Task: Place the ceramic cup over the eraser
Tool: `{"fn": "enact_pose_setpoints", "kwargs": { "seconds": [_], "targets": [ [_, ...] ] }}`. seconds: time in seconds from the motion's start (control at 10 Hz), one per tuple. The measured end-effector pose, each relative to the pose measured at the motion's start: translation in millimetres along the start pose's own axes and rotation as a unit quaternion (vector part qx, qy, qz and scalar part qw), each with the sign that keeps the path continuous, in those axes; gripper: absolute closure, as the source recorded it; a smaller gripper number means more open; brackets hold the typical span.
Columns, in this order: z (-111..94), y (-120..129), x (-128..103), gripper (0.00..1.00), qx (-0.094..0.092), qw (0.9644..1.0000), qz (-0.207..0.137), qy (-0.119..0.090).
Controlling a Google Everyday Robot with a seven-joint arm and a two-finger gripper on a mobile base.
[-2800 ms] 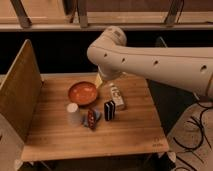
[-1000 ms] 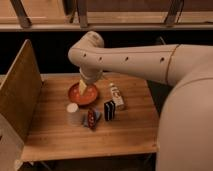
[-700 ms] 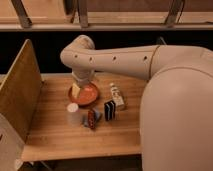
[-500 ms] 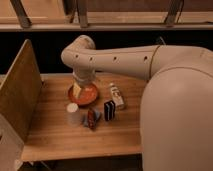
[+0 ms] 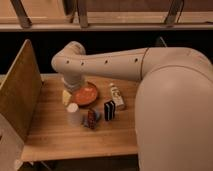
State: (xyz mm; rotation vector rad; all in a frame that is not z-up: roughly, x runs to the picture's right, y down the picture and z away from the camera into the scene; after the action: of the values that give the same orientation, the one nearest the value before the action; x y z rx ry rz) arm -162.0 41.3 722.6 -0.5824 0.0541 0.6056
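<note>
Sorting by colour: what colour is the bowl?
The bowl is orange, clearest in the camera view; the end effector hovers at its left rim.

end effector (image 5: 66,96) behind ceramic cup (image 5: 73,115), eraser (image 5: 109,110) right

A pale wooden bench (image 5: 65,142) of glued planks fills the foreground. An upright wooden panel (image 5: 20,92) stands along its left edge. Behind them runs a dark band (image 5: 45,42), and above it a pale ledge (image 5: 120,25) crossed by slanted metal bars (image 5: 20,12). The light is dim and warm.
</note>
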Motion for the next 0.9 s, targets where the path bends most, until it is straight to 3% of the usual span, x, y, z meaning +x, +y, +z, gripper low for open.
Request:
{"fn": "enact_pose_setpoints", "kwargs": {
  "seconds": [0.4, 0.6, 0.9],
  "targets": [
    [41, 15, 2, 0.20, -0.030, 0.9991, -0.014, 0.025],
    [74, 22, 1, 0.20, -0.046, 0.9962, -0.032, 0.067],
    [113, 32, -10, 0.20, -0.077, 0.9905, -0.043, 0.106]
  ]
}}
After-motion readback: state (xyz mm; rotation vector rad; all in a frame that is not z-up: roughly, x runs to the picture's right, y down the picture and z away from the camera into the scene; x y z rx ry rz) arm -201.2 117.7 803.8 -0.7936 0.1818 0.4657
